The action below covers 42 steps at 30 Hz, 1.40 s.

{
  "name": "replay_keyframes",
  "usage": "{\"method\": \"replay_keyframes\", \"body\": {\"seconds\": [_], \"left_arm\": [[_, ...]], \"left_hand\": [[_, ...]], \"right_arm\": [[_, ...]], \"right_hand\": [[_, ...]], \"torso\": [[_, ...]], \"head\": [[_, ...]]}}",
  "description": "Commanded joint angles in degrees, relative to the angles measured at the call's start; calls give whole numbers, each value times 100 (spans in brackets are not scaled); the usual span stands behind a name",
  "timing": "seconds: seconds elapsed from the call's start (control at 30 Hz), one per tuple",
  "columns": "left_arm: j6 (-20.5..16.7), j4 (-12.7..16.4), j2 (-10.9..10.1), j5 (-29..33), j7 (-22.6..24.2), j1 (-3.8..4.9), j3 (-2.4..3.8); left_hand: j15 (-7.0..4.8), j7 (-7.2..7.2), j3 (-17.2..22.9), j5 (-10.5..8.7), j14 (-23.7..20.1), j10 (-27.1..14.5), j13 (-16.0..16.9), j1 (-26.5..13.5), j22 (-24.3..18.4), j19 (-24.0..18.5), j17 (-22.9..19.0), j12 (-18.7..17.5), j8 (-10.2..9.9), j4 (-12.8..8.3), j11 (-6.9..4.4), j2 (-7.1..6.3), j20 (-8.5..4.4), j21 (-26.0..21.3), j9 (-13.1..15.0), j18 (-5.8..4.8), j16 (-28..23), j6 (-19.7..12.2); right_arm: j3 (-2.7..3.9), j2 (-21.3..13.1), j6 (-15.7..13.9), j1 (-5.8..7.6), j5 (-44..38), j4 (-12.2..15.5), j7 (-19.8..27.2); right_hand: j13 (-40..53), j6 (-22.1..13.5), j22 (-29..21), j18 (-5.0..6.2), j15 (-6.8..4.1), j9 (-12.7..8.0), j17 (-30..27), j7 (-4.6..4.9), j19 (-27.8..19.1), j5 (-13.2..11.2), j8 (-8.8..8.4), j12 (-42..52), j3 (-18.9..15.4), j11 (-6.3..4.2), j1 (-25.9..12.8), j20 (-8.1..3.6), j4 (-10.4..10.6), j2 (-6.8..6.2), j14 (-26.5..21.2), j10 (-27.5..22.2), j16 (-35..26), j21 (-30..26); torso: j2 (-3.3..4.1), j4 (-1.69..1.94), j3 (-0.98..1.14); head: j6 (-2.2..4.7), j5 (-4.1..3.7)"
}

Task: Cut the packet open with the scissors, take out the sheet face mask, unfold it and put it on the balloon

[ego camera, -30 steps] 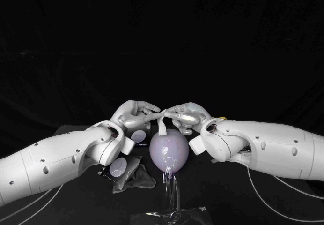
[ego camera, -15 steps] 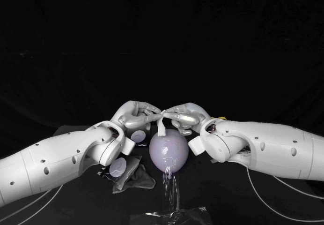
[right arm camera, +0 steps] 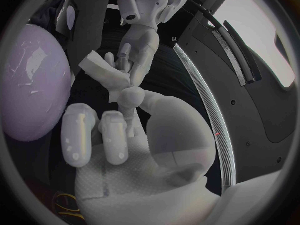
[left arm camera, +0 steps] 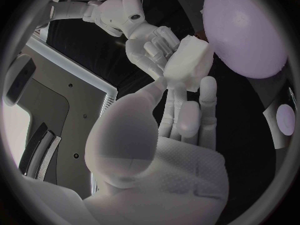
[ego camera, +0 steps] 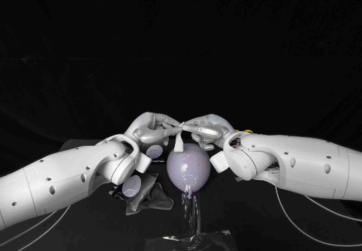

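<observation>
Head view | black table (ego camera: 264, 219) | lilac balloon (ego camera: 188, 167) mid-table | dark backdrop (ego camera: 181, 52) behind

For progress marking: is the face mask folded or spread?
Folded: left hand and right hand pinch the mask as a narrow wad.

Bright white arms against a black room.
Light falls from above: the left arm (ego camera: 68, 178), the right arm (ego camera: 302, 162) and the balloon (ego camera: 188, 170) shine on top and grey underneath. Small glints sit on the balloon and on crinkled clear plastic (ego camera: 192, 239). The black table (ego camera: 256, 219) swallows shadows. In the wrist views, straight edges bow toward a dark rim.
</observation>
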Motion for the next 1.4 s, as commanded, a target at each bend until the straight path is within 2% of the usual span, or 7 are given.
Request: {"method": "replay_keyframes", "body": {"seconds": [0.03, 0.23, 0.4, 0.53, 0.63, 0.9, 1.4], "left_arm": [[107, 8, 24, -30, 59, 8, 8], [84, -5, 27, -28, 40, 8, 8], [57, -13, 30, -18, 44, 9, 8], [25, -20, 32, 13, 66, 9, 8], [-3, -23, 31, 44, 80, 9, 8], [-54, -21, 27, 80, 91, 9, 8], [-202, -36, -6, 339, 95, 9, 8]], "left_hand": [[-8, 7, 20, -10, 39, 40, 5, -51, 49, 50, 50, -6, 13, 36, -18, 2, 2, 40, -9, 21, 33, 45], [-28, -22, 113, -9, 110, 67, 2, -4, 169, 121, 158, -14, 37, 47, -41, 74, -16, 150, -13, 1, 82, 144], [-80, -97, 401, -9, 194, 81, -16, 179, 337, 213, 288, -56, 196, 16, -100, 348, -49, 308, 37, -22, 138, 429], [-93, -97, 591, -11, 181, 94, -37, 222, 364, 182, 257, -105, 284, 7, -106, 484, -70, 351, 73, -22, 134, 460], [-87, -86, 707, -10, 191, 120, -49, 209, 408, 184, 273, -129, 333, 12, -100, 529, -79, 396, 100, -27, 138, 415], [-88, -85, 875, -9, 250, 172, -53, 164, 527, 232, 378, -140, 414, 21, -101, 538, -85, 503, 142, -46, 169, 356], [-109, -103, 1144, -8, 405, 279, -30, 80, 798, 389, 654, -116, 578, -3, -122, 456, -103, 741, 224, -91, 259, 330]], "right_arm": [[3, 10, 91, -2, -62, 9, 24], [3, -2, 97, -2, -61, 36, 35], [3, -17, 101, -2, -61, 65, 43], [3, -25, 101, -3, -61, 70, 43], [3, -30, 102, -3, -61, 65, 39], [3, -48, 98, -3, -62, 65, 32], [2, -76, 80, -3, -98, 54, 18]], "right_hand": [[6, 110, 1181, -2, -22, 272, 1139, -68, 64, 16, 192, -11, 21, -4, -16, -23, 1, 54, 470, 17, 18, 7], [11, 108, 1185, -5, -24, 279, 1146, -70, 70, 16, 198, 0, 22, -6, -18, -25, -3, 55, 473, 22, 24, 19], [9, 108, 1184, -4, -24, 280, 1150, -70, 68, 16, 200, -5, 22, -6, -19, -25, -4, 55, 474, 22, 26, 15], [9, 108, 1184, -4, -24, 280, 1150, -70, 68, 16, 200, -5, 22, -6, -19, -25, -4, 55, 474, 22, 26, 15], [4, 107, 1182, -3, -25, 282, 1148, -70, 65, 16, 201, -12, 23, -6, -19, -25, -4, 54, 474, 21, 25, 9], [4, 107, 1182, -3, -25, 282, 1148, -70, 65, 16, 201, -12, 23, -6, -19, -25, -4, 54, 474, 21, 25, 9], [4, 107, 1182, -3, -25, 282, 1148, -70, 65, 16, 201, -12, 23, -6, -19, -25, -4, 54, 474, 21, 25, 9]], "torso": [[-1, -1, 1], [2, -2, 1], [0, -5, 1], [-3, -3, 2], [-3, -2, 4], [3, -2, -1], [0, 0, 2]], "head": [[0, 4], [9, 11], [5, 18], [9, 8], [10, 9], [11, 11], [21, 13]]}}
